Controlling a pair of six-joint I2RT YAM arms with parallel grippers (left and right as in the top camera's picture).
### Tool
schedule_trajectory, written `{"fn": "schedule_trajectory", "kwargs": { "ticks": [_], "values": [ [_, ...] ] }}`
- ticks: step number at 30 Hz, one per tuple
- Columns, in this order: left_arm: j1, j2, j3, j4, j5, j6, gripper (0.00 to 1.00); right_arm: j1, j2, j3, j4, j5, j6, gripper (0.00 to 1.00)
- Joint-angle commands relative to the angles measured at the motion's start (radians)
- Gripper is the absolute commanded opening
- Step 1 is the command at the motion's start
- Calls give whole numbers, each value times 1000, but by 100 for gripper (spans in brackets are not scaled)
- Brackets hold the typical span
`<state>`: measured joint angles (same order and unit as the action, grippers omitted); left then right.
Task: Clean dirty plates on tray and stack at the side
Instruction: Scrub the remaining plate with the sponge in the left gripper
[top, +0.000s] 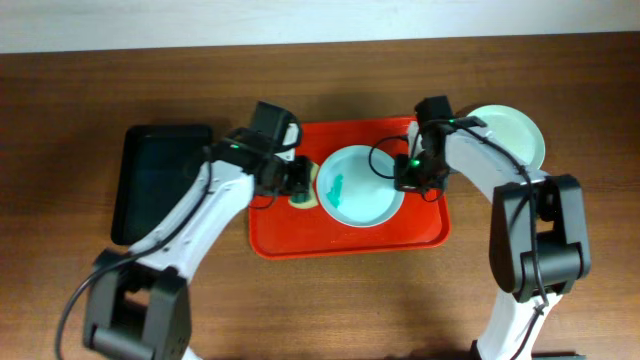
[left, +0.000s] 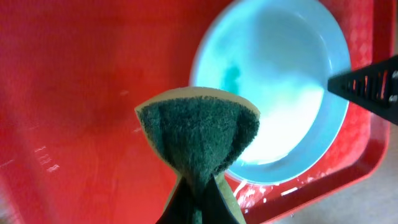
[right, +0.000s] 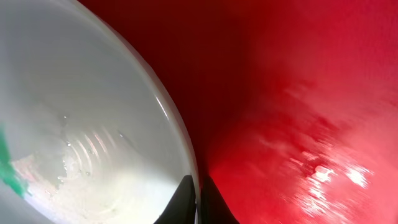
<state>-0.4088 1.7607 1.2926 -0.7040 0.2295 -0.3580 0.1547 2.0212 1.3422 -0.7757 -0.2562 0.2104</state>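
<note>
A white plate (top: 365, 195) with a teal smear on its left part lies in the red tray (top: 350, 240). My right gripper (top: 408, 182) is shut on this plate's right rim; the right wrist view shows the fingers (right: 199, 194) pinching the rim of the plate (right: 81, 112) over the tray (right: 298, 93). My left gripper (top: 300, 186) is shut on a green sponge (left: 199, 134) just left of the plate (left: 280, 93), above the tray floor (left: 74, 93). A second pale plate (top: 510, 135) sits on the table right of the tray. I see no third plate.
A black tray (top: 160, 180) lies on the wooden table left of the red tray. White flecks speckle the red tray's near rim (left: 298, 186). The right gripper's black fingers (left: 367, 87) show at the right edge of the left wrist view.
</note>
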Motion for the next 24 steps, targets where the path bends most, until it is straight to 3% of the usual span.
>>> {"fn": "schedule_trajectory", "kwargs": {
  "ticks": [1,11,15,17,21,22,24],
  "values": [
    [-77,77,-2,77,18,19,0,103,18,-17,61,21,7,4],
    [-92,183,-2,146,-80,0,0,151,18,-17,115,1,9,4],
    [-92,250,-2,143,-175,-121,0,151,18,-17,119,2,8,4],
    [-92,267,-2,114,-304,-121,0,151,18,-17,119,2,8,4],
    [-92,235,13,-7,-743,-184,0,151,18,-17,118,2,9,4],
    [-92,198,32,-26,-771,-184,0,151,18,-17,119,2,9,4],
    [-92,140,53,-26,-686,-183,0,151,18,-17,118,2,9,4]
  ]
}}
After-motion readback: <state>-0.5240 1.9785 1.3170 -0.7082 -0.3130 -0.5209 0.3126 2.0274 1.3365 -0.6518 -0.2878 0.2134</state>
